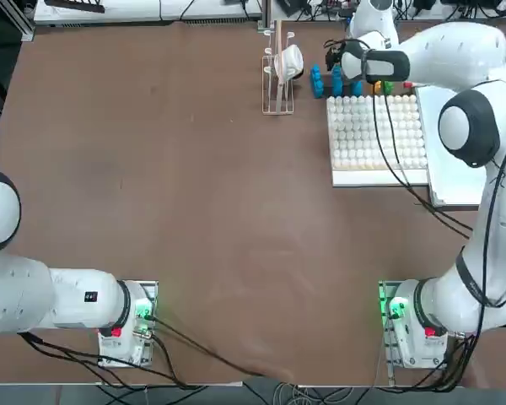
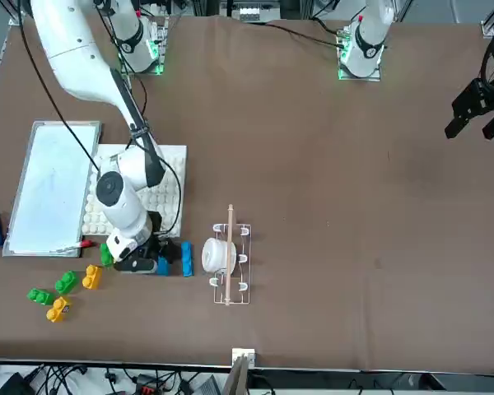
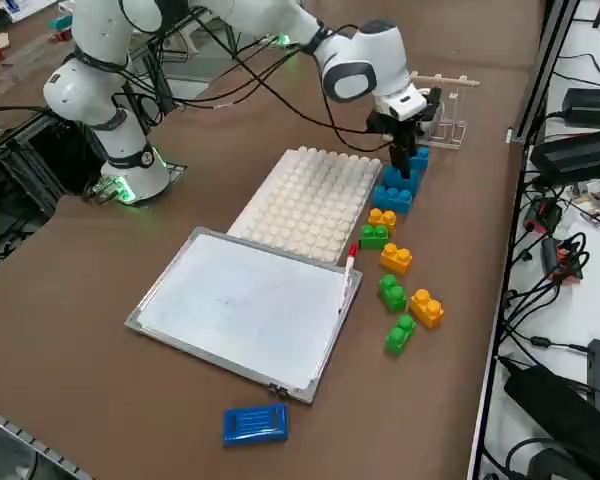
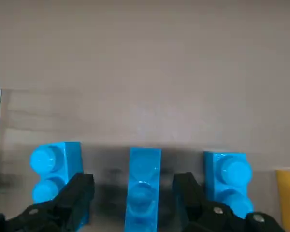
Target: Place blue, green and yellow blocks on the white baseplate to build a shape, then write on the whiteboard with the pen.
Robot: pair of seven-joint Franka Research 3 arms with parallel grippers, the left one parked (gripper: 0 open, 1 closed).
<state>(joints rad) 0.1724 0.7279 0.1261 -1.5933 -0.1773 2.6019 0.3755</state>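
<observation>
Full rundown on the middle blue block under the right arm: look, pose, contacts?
The middle blue block is a bright blue, glossy plastic brick with round studs on top, two in line. It stands upright on the brown table, in a row with a blue block either side, just past the white baseplate. The right end effector is open and straddles it, one black finger on each side. No contact is visible yet.

No legible text or labels.
</observation>
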